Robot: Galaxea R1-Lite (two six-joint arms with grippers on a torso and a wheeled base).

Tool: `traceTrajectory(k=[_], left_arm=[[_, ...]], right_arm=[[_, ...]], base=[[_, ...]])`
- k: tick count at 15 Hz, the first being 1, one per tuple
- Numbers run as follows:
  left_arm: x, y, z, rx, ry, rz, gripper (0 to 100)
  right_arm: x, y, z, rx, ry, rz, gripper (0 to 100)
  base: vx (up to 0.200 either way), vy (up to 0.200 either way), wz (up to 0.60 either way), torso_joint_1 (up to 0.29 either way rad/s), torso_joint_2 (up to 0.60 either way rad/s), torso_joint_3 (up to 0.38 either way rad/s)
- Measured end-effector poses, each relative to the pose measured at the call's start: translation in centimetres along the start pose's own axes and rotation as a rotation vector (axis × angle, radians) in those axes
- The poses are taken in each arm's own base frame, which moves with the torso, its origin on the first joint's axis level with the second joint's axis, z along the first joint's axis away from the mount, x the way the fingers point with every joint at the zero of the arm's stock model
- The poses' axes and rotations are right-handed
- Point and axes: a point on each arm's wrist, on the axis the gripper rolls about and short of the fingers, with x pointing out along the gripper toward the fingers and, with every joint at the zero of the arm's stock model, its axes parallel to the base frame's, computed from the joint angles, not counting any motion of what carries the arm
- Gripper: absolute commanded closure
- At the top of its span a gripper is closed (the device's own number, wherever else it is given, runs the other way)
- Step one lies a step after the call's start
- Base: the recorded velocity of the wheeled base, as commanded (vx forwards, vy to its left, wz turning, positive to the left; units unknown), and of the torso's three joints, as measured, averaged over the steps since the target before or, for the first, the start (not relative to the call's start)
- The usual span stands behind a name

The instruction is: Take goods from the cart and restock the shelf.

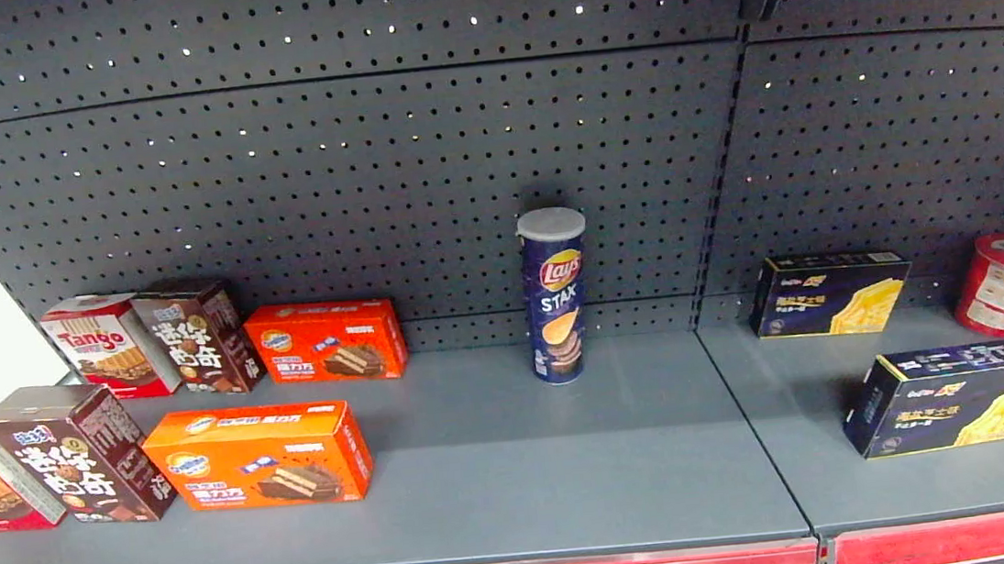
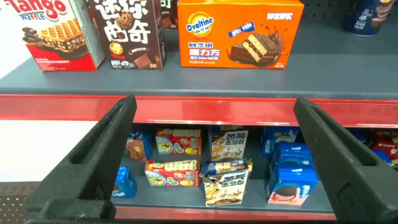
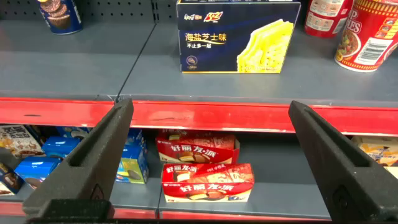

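Shelf point(image 1: 501, 466) from the head view: chip can point(image 1: 556, 295) upright mid-board, with bare space around it. Left wrist: left end effector point(image 2: 214, 109) gaping, empty, facing the shelf's front. Right wrist: right end effector point(image 3: 210, 107) likewise. I'd fetch stock and fill in beside the can.
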Motion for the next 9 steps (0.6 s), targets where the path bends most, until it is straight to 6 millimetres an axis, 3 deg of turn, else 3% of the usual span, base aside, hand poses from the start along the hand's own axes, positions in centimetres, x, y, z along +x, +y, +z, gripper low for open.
traceTrajectory(k=[5,9], left_arm=[[0.0,0.0,0.0,0.0,0.0,-0.002,0],[0.0,0.0,0.0,-0.001,0.0,-0.001,0]], right_arm=[[0.0,0.0,0.01,-0.005,-0.001,-0.001,0],[0.0,0.0,0.02,-0.01,-0.001,-0.004,0]], base=[[0.0,0.0,0.0,0.0,0.0,0.0],[0.0,0.0,0.6,-0.001,0.0,0.001]])
